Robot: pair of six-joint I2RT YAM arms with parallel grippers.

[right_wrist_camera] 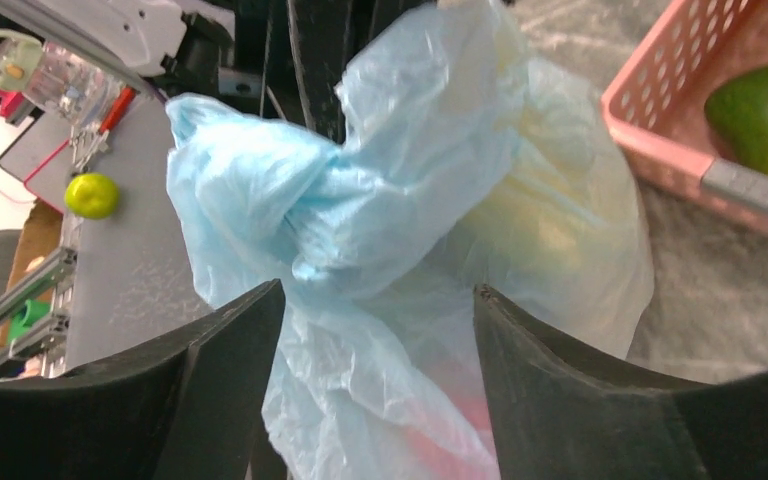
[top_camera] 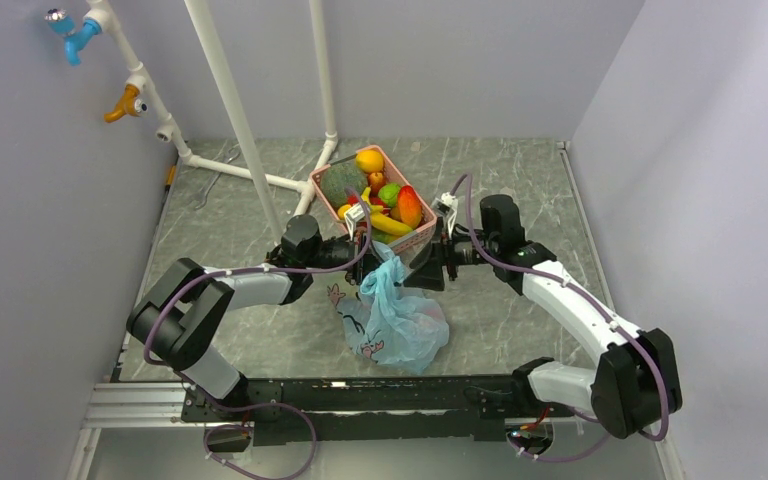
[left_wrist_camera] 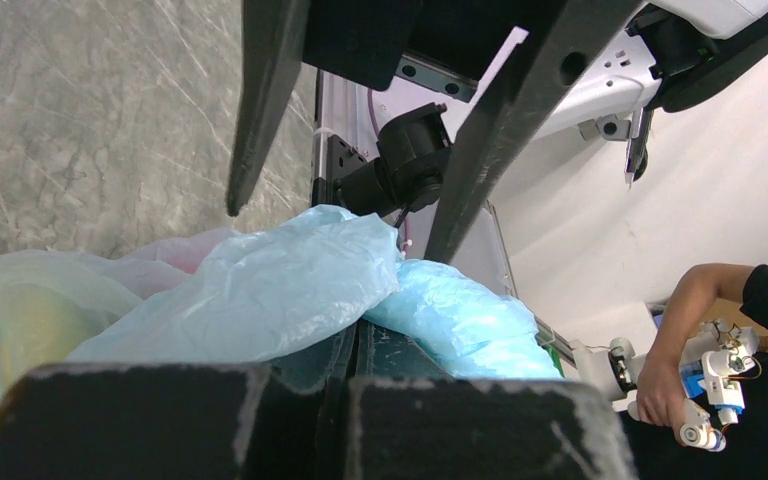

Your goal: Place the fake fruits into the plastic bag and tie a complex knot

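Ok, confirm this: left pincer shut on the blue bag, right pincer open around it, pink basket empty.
Wrong: the top view shows the pink basket holding fake fruits. Left pincer shut on the plastic bag, right pincer open around it.

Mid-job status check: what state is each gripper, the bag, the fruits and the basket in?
left gripper: shut on the plastic bag.
right gripper: open, straddling the bag's neck.
plastic bag: neck bunched and twisted, not clearly tied.
fake fruits: several lie in the pink basket.
pink basket: upright.
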